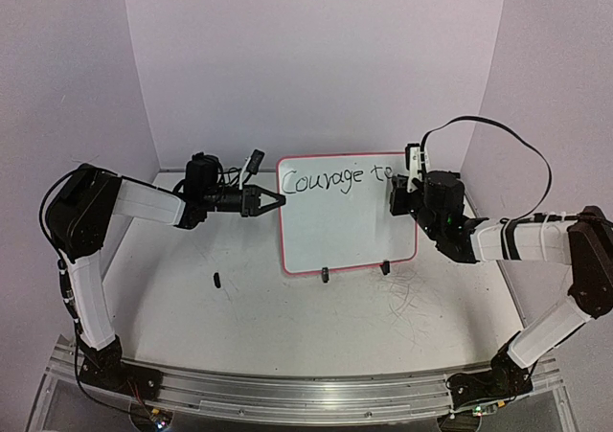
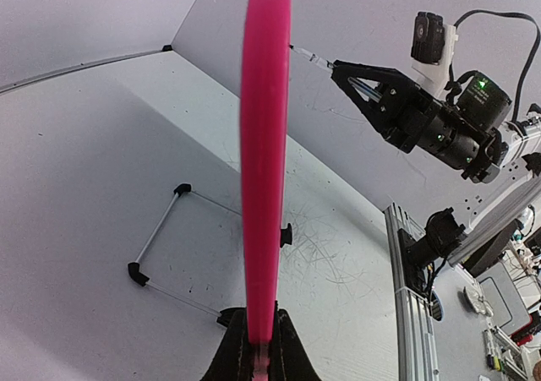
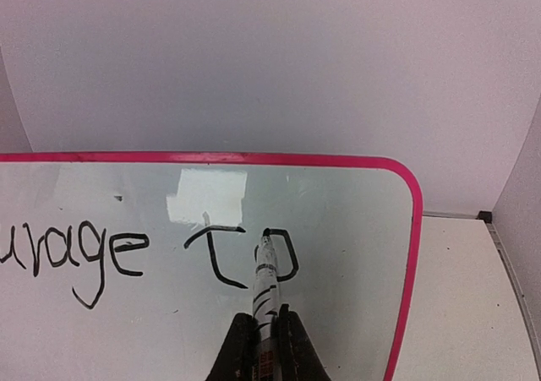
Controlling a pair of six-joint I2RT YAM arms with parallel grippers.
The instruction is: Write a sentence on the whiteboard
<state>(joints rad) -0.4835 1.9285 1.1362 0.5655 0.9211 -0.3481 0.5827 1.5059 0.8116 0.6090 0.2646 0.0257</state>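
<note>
1. Two grippers share the work: the left gripper (image 1: 275, 200) is clamped tight on the left edge of the whiteboard (image 1: 345, 226), steadying it upright on the table (image 1: 239, 307).
2. The right gripper (image 1: 398, 197), closed around a marker (image 3: 265, 284), presses the tip to the "o" of "Courage to", a sentence that looks unfinished.

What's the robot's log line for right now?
left tool: grips whiteboard edge | right tool: grips marker, tip on board | written: Courage to
</note>
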